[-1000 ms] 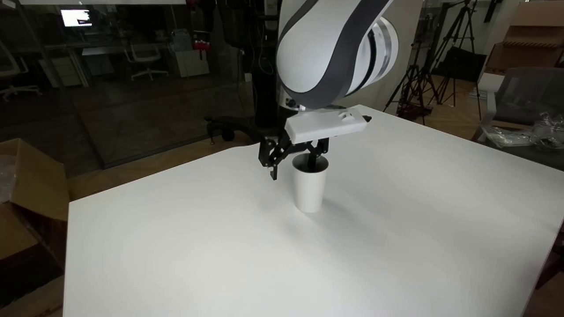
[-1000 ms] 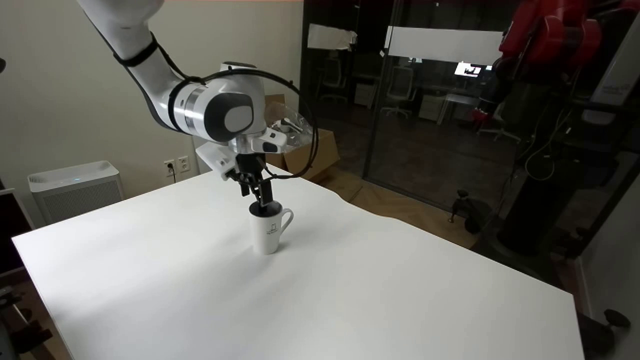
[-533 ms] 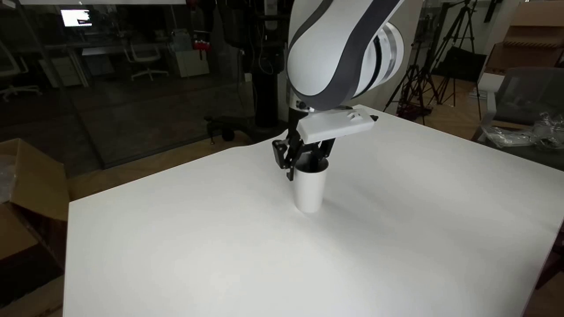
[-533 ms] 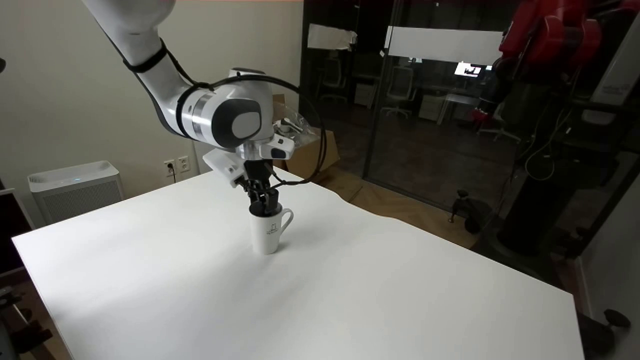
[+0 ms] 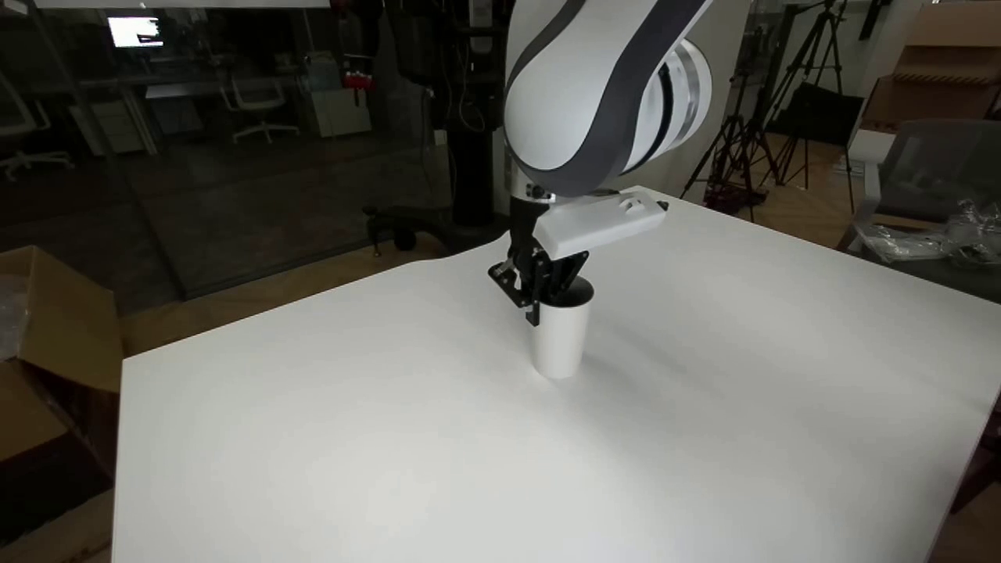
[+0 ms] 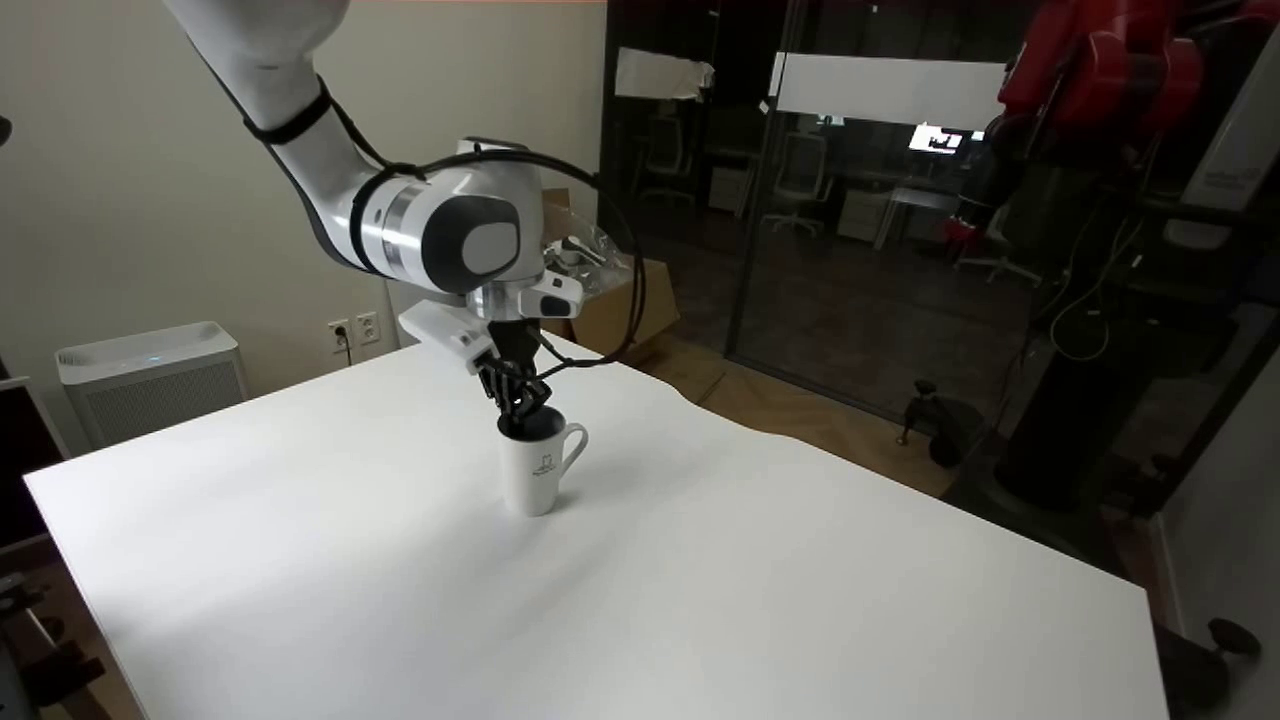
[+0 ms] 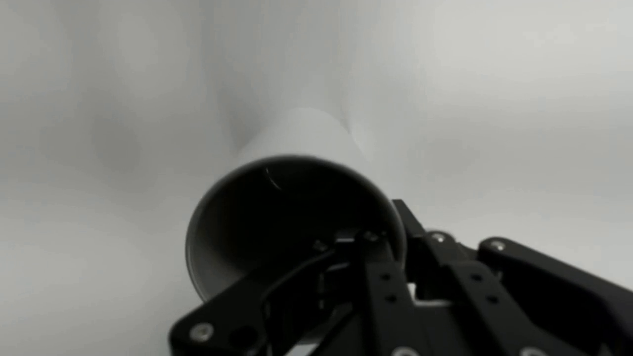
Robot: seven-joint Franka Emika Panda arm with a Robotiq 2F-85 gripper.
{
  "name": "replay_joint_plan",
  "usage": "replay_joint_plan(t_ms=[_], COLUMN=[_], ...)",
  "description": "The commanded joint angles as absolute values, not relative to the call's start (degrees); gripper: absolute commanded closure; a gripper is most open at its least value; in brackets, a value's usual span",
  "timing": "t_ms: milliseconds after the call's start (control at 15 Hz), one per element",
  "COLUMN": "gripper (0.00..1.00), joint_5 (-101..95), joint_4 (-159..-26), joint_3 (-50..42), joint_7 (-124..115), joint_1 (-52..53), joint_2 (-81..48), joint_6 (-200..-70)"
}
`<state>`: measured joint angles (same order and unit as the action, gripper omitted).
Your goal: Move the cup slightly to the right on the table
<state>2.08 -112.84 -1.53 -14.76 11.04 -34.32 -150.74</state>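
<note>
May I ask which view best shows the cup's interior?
The wrist view, looking into the interior, though the end effector hides part; both exterior views show only a small dark patch, also partly blocked.

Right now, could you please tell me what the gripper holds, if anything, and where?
The gripper holds the cup by its rim, one finger inside, one outside.

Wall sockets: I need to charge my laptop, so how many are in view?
2, both on the wall in an exterior view: a socket with a plug in it, and a second socket just to its right in the picture. Others may be hidden.
</note>
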Motion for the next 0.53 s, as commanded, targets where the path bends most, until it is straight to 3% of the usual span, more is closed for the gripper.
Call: replay_joint_plan(t_ms=[0, 267, 333, 467], gripper=[0.89, 0.89, 0.97, 0.97], joint_5=[1.7, 1.6, 1.6, 2.3], joint_4=[-112.7, -112.6, -112.6, -113.2], joint_3=[-1.1, -1.1, -1.1, -1.2], joint_7=[-14.8, -14.7, -14.7, -15.4], joint_1=[10.6, 10.6, 10.6, 10.3], joint_2=[-34.3, -34.3, -34.3, -34.0], joint_6=[-150.4, -150.3, -150.3, -151.0])
